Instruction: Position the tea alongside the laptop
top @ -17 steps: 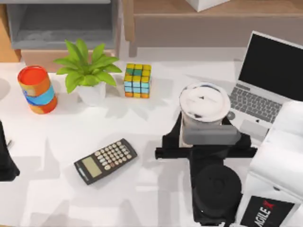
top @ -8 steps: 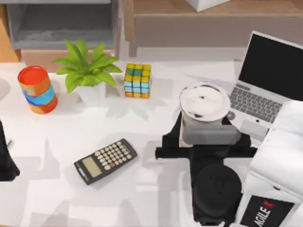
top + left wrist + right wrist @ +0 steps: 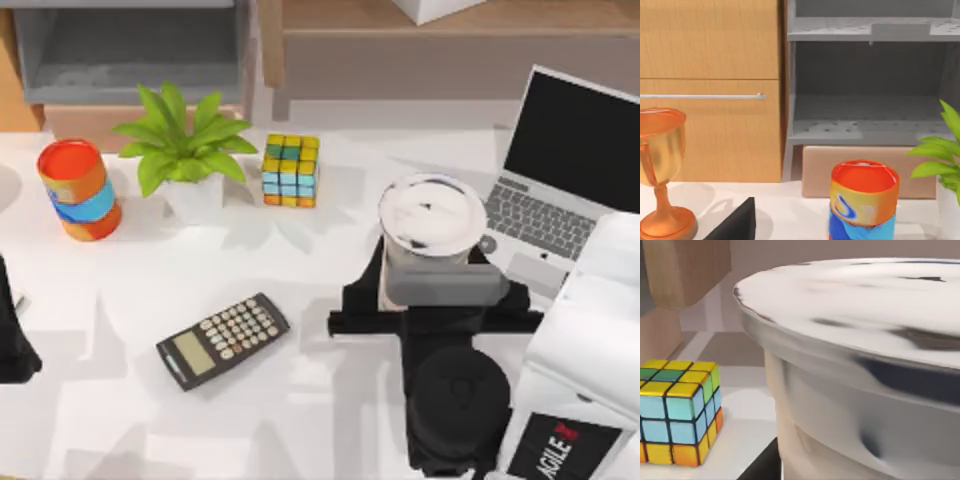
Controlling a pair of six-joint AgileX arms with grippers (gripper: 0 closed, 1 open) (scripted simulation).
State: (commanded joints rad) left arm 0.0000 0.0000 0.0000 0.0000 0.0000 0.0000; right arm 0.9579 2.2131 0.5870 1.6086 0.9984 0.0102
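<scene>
The tea is a clear cup with a white sealed lid, standing on the white table just left of the laptop, close to its keyboard. My right gripper reaches in from the front and is shut on the tea, one black finger on each side of the cup. In the right wrist view the tea looms very near, its lid rim and beige wall showing. My left gripper stays parked at the table's left edge.
An orange-and-blue can stands at the far left, with a potted plant and a colour cube to its right. A black calculator lies front centre. A copper trophy and grey shelf stand behind.
</scene>
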